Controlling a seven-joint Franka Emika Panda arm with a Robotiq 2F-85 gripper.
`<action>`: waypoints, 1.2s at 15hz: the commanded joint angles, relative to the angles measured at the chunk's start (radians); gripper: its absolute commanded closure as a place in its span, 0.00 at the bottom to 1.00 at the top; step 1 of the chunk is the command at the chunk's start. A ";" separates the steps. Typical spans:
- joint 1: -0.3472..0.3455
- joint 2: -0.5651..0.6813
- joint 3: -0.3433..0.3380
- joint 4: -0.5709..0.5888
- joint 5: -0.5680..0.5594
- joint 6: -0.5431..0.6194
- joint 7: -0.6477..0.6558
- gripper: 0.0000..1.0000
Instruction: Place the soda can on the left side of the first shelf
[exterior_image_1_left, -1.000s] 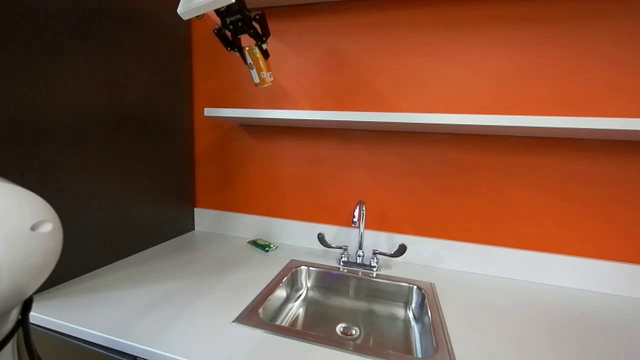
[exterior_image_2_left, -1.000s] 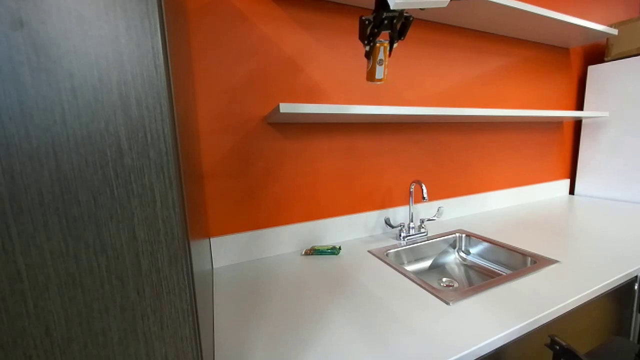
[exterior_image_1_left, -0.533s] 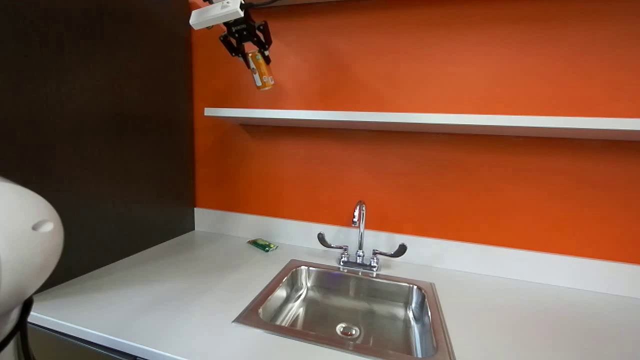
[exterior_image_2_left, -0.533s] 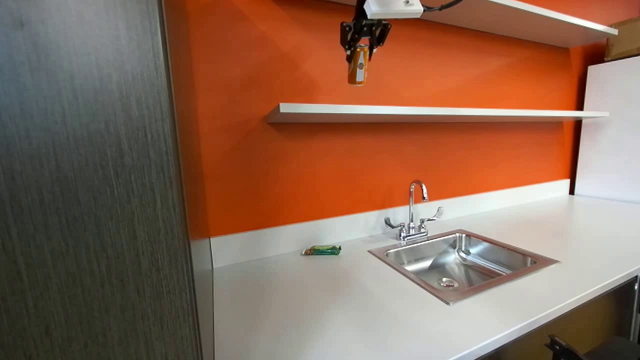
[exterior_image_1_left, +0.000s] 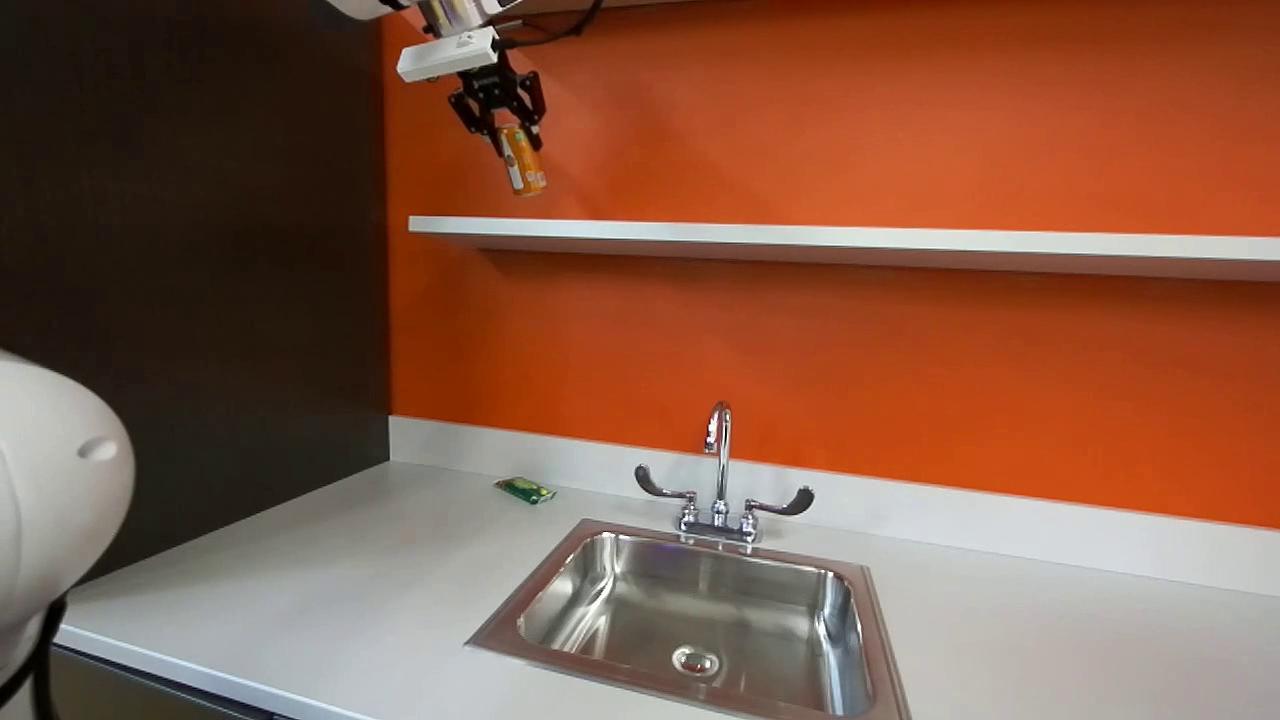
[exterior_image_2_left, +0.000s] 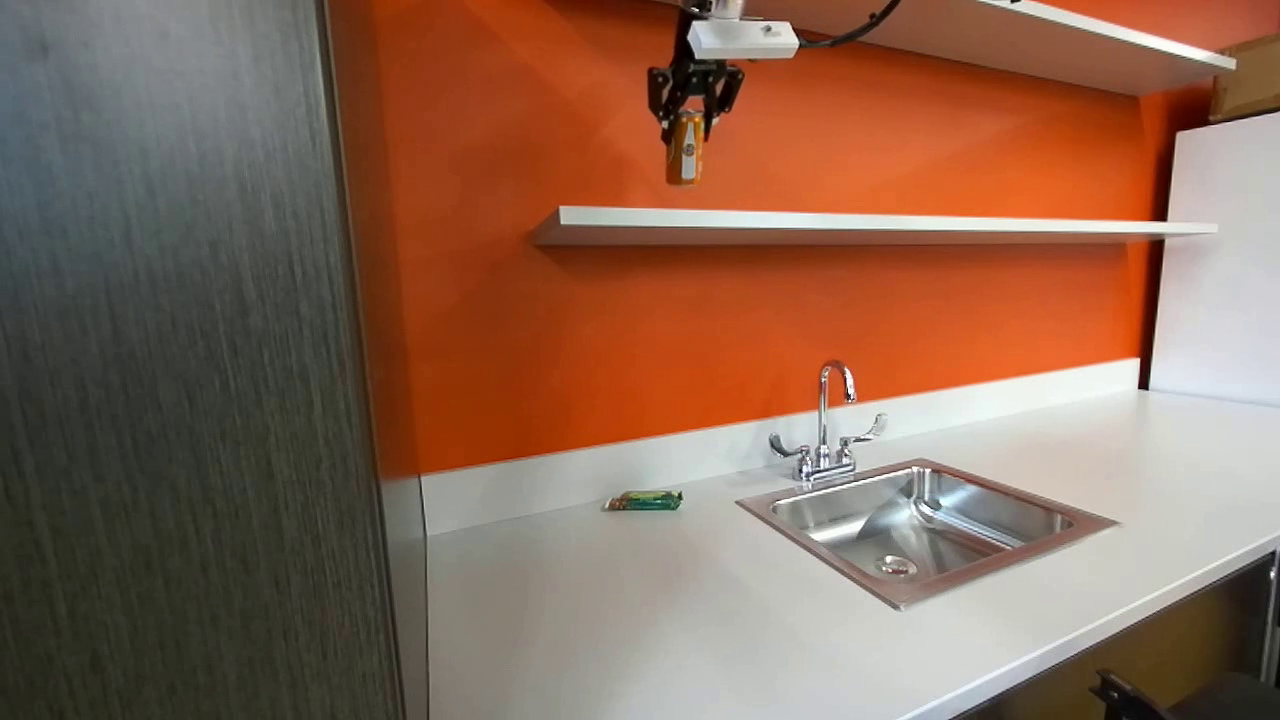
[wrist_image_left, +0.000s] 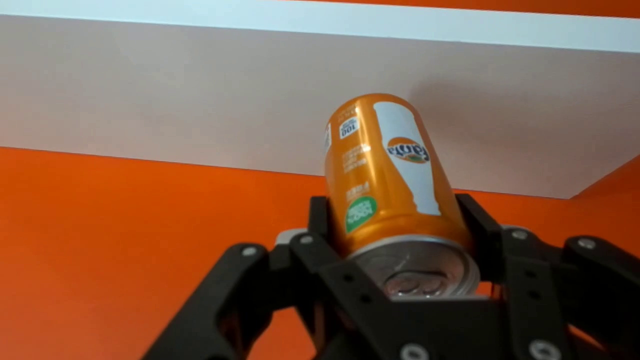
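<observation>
Soda can (exterior_image_2_left: 685, 150), orange, hangs above the left part of the white shelf (exterior_image_1_left: 845, 238), not touching it; whether it is squarely over the shelf is unclear. Within the last second it has come lower in both exterior views, so I judge the carry nearly done, with lowering and release remaining. Black fingers (wrist_image_left: 478, 222) clasp it from both sides near its top. In an exterior view the arm (exterior_image_1_left: 457, 15) enters from overhead, fingers aimed downward, strongly tilted.

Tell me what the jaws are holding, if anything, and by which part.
An orange soda can, held between the jaws by the sides of its upper part, at the pull-tab end; its lower part sticks out free.
</observation>
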 joint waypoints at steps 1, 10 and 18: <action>0.023 0.100 -0.003 0.173 -0.016 -0.122 -0.006 0.62; 0.060 0.257 -0.035 0.398 -0.005 -0.269 -0.012 0.62; 0.054 0.349 -0.021 0.525 -0.009 -0.349 -0.010 0.62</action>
